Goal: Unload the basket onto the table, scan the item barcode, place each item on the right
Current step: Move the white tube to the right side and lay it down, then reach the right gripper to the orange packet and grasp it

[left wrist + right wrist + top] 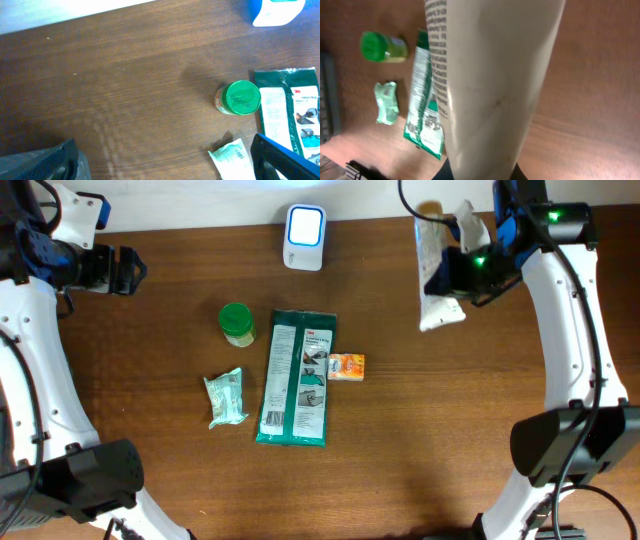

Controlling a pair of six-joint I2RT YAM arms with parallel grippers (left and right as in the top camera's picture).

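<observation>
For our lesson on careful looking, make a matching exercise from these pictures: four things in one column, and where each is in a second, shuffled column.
Things
1. green-lidded jar
2. small orange packet
3. white pouch
4. white scanner

Places
A. clamped in the right gripper
B. against the right edge of the dark green package
C. near the far edge of the table
D. just off the package's far left corner, not touching it

Pairs: 1-D, 2-B, 3-A, 4-C
</observation>
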